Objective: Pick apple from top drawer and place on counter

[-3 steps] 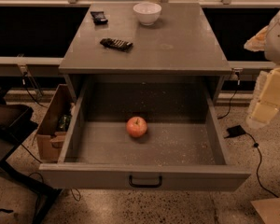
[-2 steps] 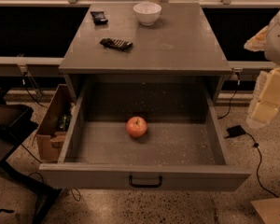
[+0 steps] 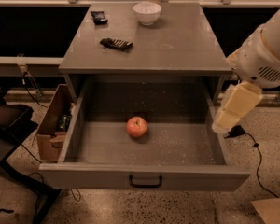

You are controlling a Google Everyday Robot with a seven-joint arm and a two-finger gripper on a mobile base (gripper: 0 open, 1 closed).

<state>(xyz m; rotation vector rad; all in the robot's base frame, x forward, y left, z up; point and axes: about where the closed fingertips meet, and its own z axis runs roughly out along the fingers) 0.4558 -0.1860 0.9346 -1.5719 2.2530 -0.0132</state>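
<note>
The apple (image 3: 136,127) is small and red-orange. It lies on the speckled floor of the open top drawer (image 3: 144,178), near the middle and slightly left. The drawer is pulled fully out and has a dark handle on its front panel. The counter (image 3: 177,45) is the flat grey top above it. My arm comes in from the right edge. Its cream end piece, the gripper (image 3: 226,120), hangs just outside the drawer's right wall. It is above floor level and well to the right of the apple. It holds nothing that shows.
On the counter stand a white bowl (image 3: 147,12), a dark remote-like object (image 3: 115,43) and a small black item (image 3: 99,17). A cardboard box (image 3: 53,125) sits on the floor left of the drawer. A black cable (image 3: 259,157) lies on the floor at right.
My arm has moved left and a little down, closer to the drawer's right wall. The apple and the things on the counter have not moved.
</note>
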